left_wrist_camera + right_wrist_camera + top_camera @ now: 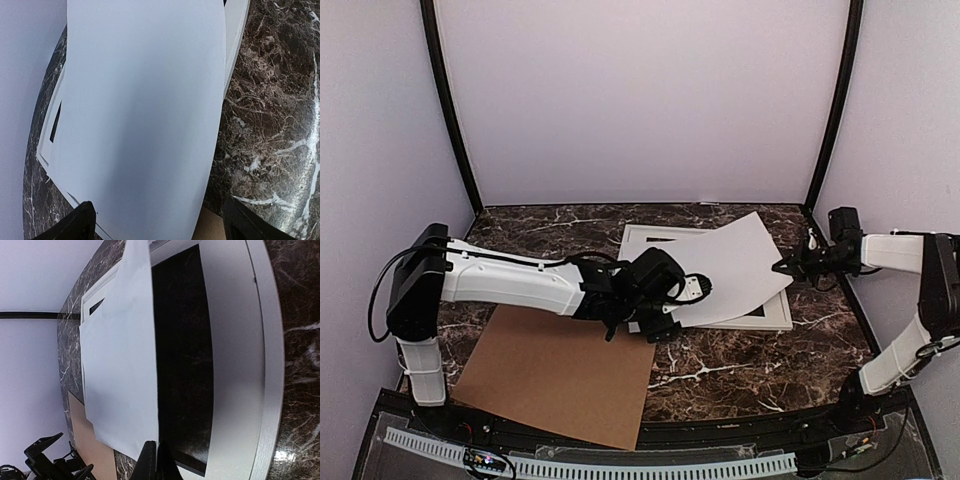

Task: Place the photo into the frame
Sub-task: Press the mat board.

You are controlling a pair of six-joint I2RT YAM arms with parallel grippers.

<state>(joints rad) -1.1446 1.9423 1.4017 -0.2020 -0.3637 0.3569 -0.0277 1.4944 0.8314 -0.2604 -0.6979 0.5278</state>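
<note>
Left end effector (162, 224) we see spread wide, both fingertips (82, 222) well apart at the bottom of the wrist view. Just ahead of it lies the photo (730, 265), turned w/ its plain white side up, so no print shows to us. Its near edge comes between the two fingertips, but they do not pinch it. Right end effector (156, 460) is pressed together on the opposite edge of the photo, near a corner, and that side of the sheet is raised a bit above the frame (778, 322). Frame is under the photo and below the right end effector, flat on the counter (740, 370). Photo sits skewed over it, not inside the rails. Dark centre of the frame shows beside the sheet in the right wrist view. Behind the left end effector a brown cardboard sheet (560, 375) lies flat on the counter, one corner close to the frame. Whether they touch we cannot tell.
</note>
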